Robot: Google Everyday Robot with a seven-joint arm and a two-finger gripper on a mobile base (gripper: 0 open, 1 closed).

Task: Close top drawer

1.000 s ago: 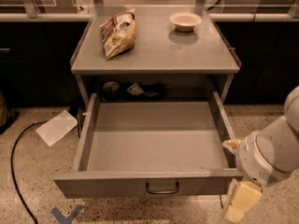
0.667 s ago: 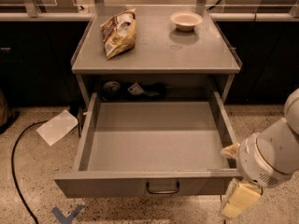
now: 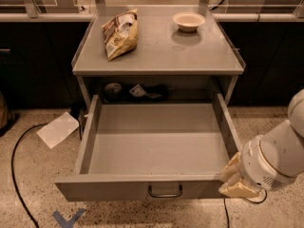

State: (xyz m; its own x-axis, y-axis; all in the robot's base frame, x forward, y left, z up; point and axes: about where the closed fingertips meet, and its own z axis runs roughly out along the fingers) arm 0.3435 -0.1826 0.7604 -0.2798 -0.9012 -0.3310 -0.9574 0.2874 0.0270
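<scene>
The top drawer (image 3: 152, 144) is a wide, shallow grey metal drawer pulled far out from under the grey table; it is empty inside. Its flat front (image 3: 104, 190) faces me, with a small dark wire handle (image 3: 165, 192) at its centre. My gripper (image 3: 234, 179), cream-coloured on a white rounded wrist, sits at the drawer's front right corner, right against the end of the front panel. No other drawers show.
On the table top (image 3: 161, 56) lie a chip bag (image 3: 121, 33) and a small bowl (image 3: 189, 21). Dark objects (image 3: 137, 91) sit on the shelf behind the drawer. On the floor at the left are a white paper (image 3: 58, 129), a black cable (image 3: 13, 175) and a blue tape mark (image 3: 69, 218).
My gripper has partly closed at the drawer's right front corner, and has hardly moved. The drawer has not moved.
</scene>
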